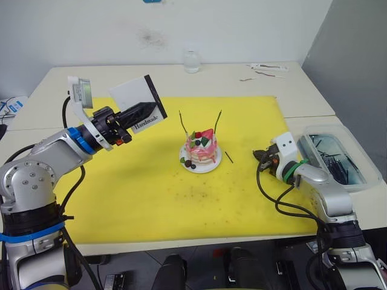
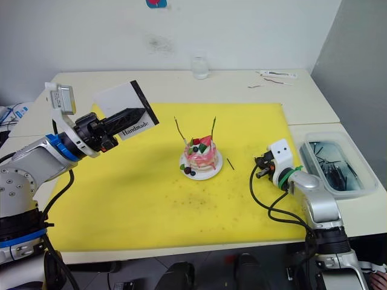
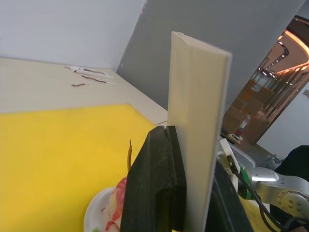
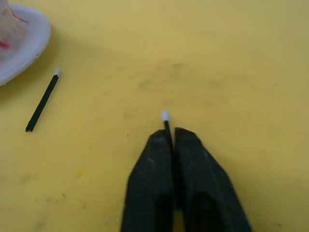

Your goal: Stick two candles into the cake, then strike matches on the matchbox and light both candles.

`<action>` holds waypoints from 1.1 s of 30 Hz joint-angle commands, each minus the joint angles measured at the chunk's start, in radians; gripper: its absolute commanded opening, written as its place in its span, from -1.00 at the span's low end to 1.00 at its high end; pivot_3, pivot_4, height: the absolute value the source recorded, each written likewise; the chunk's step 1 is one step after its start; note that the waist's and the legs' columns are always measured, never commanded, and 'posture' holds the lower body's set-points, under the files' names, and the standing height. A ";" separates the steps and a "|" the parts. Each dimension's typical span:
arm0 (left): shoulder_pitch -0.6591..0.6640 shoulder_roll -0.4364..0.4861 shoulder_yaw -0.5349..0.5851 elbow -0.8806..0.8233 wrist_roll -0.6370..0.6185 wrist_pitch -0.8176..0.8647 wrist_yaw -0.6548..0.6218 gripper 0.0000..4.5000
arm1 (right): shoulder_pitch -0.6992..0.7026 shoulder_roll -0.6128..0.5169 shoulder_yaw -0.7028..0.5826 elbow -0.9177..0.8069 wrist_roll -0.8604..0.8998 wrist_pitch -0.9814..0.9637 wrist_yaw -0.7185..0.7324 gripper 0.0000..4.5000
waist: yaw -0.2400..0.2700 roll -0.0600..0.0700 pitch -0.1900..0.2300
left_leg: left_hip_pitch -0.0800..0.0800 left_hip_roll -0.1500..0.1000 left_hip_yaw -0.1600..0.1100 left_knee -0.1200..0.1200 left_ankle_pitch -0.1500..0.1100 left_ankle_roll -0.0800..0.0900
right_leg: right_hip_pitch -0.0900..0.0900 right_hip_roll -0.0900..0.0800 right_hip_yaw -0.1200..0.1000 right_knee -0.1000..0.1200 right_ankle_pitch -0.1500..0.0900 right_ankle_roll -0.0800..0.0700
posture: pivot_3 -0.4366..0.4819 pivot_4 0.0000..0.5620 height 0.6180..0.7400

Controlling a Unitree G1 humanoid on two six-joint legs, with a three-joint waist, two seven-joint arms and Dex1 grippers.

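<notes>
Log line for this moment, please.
candles in pink-white cake | left gripper holds white matchbox | right gripper pinches match | spare match

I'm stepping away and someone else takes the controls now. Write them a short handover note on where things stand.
Left gripper: shut on the matchbox, held up over the yellow mat.
Right gripper: shut on a match, pale tip poking out, low over the mat to the cake's right.
Done: both candles stand in the cake.
Second match lies beside the plate.
Left: strike matches, light both candles.
</notes>
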 commanded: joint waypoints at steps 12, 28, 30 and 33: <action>-0.145 0.033 -0.050 -0.037 -0.114 0.117 0.072 -1.00 | -0.164 -0.262 -0.003 -0.305 0.110 0.016 0.267 -0.98 | -0.006 0.001 0.001 | -0.003 0.000 0.000 0.004 0.000 0.000 | -0.001 0.000 0.000 0.000 0.001 0.002 | -0.05 -0.47 1.00; -0.247 -0.109 -0.127 0.037 -0.107 0.143 0.154 -1.00 | -0.545 -0.195 0.217 -0.248 -0.130 -0.212 0.267 -0.98 | 0.002 0.001 0.001 | -0.005 0.001 -0.001 0.009 0.002 -0.003 | 0.000 0.002 0.000 -0.001 0.005 -0.004 | -0.05 -0.47 1.00; -0.250 -0.119 -0.130 0.045 -0.105 0.143 0.155 -1.00 | -0.549 -0.180 0.215 -0.243 -0.138 -0.224 0.268 -0.98 | 0.002 0.001 0.001 | -0.007 0.001 0.000 0.010 0.002 -0.004 | -0.001 0.002 0.000 -0.001 0.005 -0.004 | -0.05 -0.47 1.00; -0.254 -0.129 -0.128 0.050 -0.109 0.147 0.160 -1.00 | -0.551 -0.167 0.213 -0.247 -0.144 -0.241 0.276 -0.98 | 0.002 0.001 0.001 | -0.007 0.001 -0.001 0.010 0.002 -0.004 | -0.001 0.002 0.000 -0.001 0.005 -0.004 | -0.05 -0.47 1.00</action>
